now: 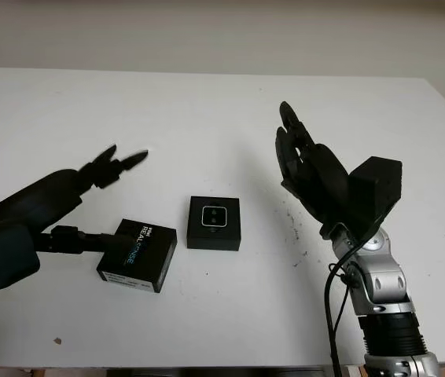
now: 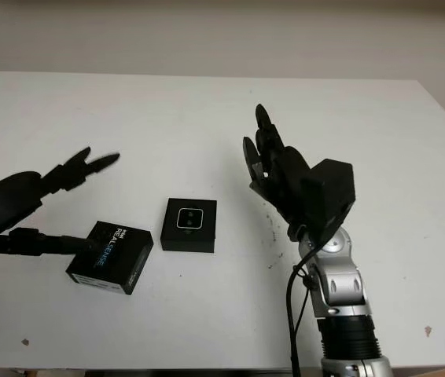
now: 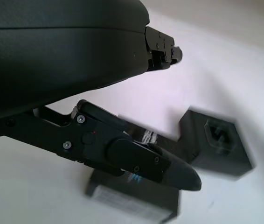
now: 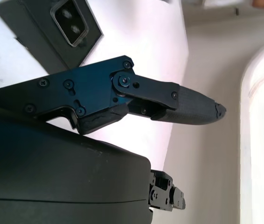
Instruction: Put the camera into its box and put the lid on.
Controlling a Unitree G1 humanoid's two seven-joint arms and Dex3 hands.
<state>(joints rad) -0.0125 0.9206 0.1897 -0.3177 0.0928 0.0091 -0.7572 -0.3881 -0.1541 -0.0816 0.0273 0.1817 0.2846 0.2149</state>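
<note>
White tabletop (image 1: 207, 110) ran back to a pale wall in the left eye view, and near its middle sat the open black square box (image 1: 214, 223) with the small camera (image 1: 214, 217) already lying face up in its recess. Just beside it, toward the robot's left, lay the flat black lid printed with RealSense lettering (image 1: 137, 255), tilted slightly and not touching the box. The left hand (image 1: 108, 167) hung open above the table behind the lid, holding nothing, probably so that it could come down on the lid next. The right hand (image 1: 305, 161) stood raised and open on the other side of the box, well apart from it, apparently kept out of the way.

From the right eye view the layout read the same: camera in the box, lid off and beside it, both hands empty.

At the left wrist, a black finger (image 3: 136, 156) of that hand reached across above the lid, with the box and its camera just past it; nothing was pinched.

At the right wrist, a finger (image 4: 169, 100) of that hand pointed away over bare table, the box with the camera seen behind it, nothing gripped.

By this showing, only the lid remained to be placed.
</note>
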